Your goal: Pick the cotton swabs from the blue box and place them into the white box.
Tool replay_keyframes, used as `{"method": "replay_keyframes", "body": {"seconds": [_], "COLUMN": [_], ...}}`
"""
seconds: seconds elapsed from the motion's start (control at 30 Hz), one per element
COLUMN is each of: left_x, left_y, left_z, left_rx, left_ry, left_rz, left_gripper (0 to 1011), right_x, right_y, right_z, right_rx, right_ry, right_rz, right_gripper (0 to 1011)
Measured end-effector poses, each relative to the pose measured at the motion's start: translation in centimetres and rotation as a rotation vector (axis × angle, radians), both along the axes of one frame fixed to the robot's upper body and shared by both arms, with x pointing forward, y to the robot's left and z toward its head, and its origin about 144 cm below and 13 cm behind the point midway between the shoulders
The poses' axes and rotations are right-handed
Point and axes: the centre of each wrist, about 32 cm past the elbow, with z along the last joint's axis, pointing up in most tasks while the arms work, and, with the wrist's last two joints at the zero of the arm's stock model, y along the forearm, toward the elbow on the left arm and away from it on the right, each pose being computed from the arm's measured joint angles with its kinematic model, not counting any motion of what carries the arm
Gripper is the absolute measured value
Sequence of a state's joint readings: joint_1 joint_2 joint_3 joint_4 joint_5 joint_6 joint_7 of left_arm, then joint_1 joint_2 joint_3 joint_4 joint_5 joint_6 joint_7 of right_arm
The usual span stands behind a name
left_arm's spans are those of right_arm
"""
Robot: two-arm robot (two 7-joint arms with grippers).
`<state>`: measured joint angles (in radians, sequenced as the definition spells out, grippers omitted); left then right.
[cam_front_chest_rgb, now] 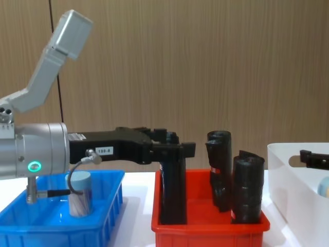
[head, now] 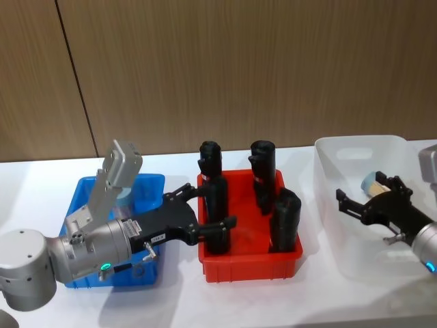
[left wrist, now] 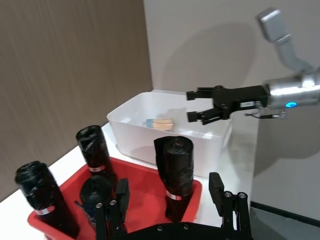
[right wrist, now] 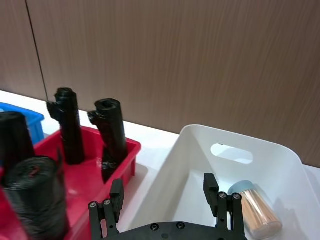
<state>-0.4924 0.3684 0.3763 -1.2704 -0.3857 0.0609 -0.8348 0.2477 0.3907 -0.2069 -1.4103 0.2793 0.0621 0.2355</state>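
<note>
Currently, positions reckoned from the red bin (head: 249, 268) on the white table (head: 287, 304). Black rolls (head: 263, 167): four, upright inside the bin. Blue box (head: 151, 182): just beside the bin on the robot's left; holds one cotton swab tub (cam_front_chest_rgb: 79, 193), upright, pale blue lid up. White box (head: 326, 212): near the bin on the right; holds a second tub (right wrist: 255, 212) lying on its side. Left gripper (head: 217, 203): reaching over the bin's left front corner, fingers spread apart with no roll between them, contact not discernible. Right gripper (head: 367, 189): right of the bin, above the white box, fingers parted, nothing held, second tub beneath it
</note>
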Motion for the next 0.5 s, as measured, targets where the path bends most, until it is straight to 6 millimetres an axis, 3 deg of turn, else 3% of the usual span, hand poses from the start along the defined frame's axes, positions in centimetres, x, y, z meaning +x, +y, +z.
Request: {"method": "replay_keyframes", "body": {"seconds": [0.5], "left_x": [-1.8], "left_y": [-1.6], "left_z": [-0.5], "left_rx": [0.026], "left_ry": [-0.05], "left_rz": [0.138], "left_gripper": [1004], "right_x": [-4.1], "right_y": [3.6], "right_z": [0.1], "right_rx": [0.062], "right_ry": [-0.055], "right_rz": [0.001], "right_gripper": [1002]}}
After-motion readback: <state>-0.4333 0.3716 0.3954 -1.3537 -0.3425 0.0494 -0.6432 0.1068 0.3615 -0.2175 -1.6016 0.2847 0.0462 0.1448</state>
